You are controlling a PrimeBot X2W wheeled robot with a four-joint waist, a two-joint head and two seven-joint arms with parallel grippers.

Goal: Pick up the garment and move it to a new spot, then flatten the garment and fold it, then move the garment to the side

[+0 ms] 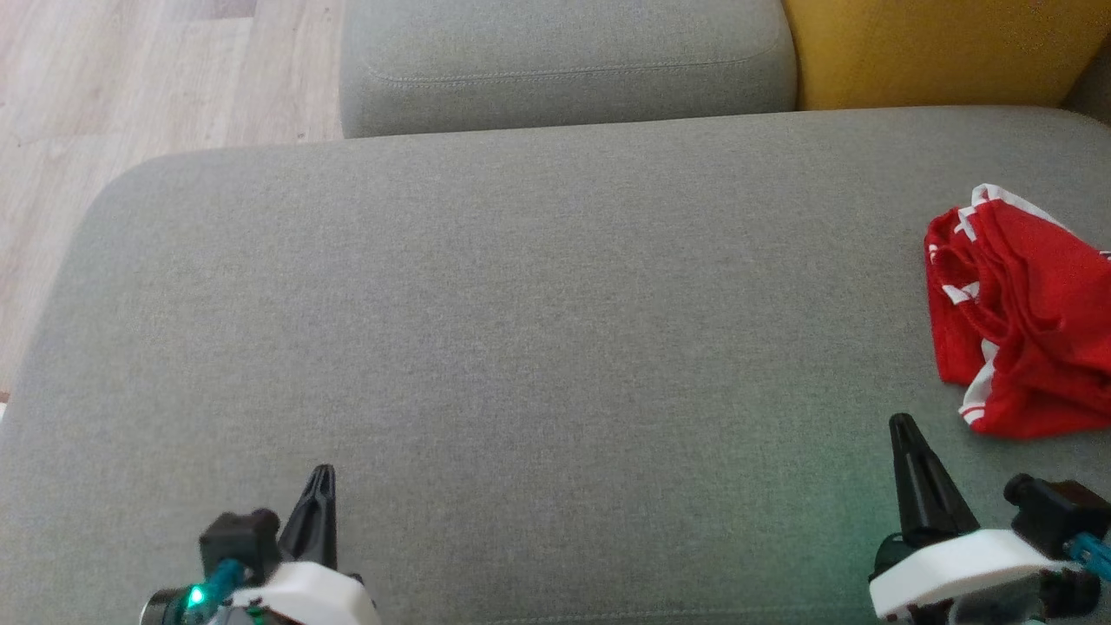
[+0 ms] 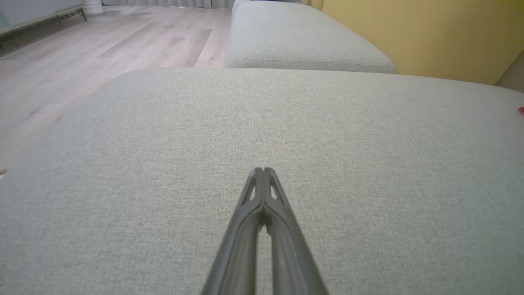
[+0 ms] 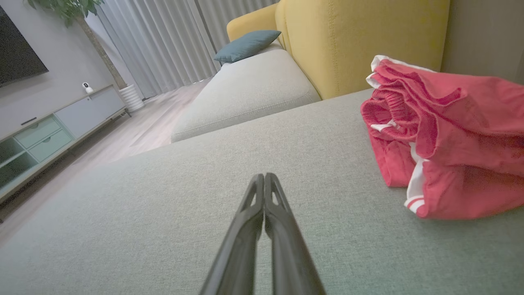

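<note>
across most of the head view spreads a wide grey seat cushion [image 1: 521,304], its woven fabric flat and smooth. beyond its far edge sits a second grey cushion [image 1: 564,61], with a yellow backrest [image 1: 937,48] to the right of it and pale wood floor [image 1: 130,87] to the left. the right wrist view takes in more of the room: a teal pillow [image 3: 247,44] at the far end of the second cushion, long pale curtains [image 3: 163,41], a ribbed white plant pot [image 3: 132,97] beside them, and a low cabinet [image 3: 53,127] with drawers along the wall.

the garment [image 1: 1024,330] lies on the seat cushion, far over on the robot's right, partly cut by the head view's edge. it is red with white trim, crumpled in a loose heap, a gathered waistband showing near the top.

the right claw [image 1: 903,425] has its fingers pressed together on nothing, its tip near the garment's lower left corner but apart from it. the left claw [image 1: 323,473] is likewise closed tight and empty, at the lower left, well apart from the garment.
</note>
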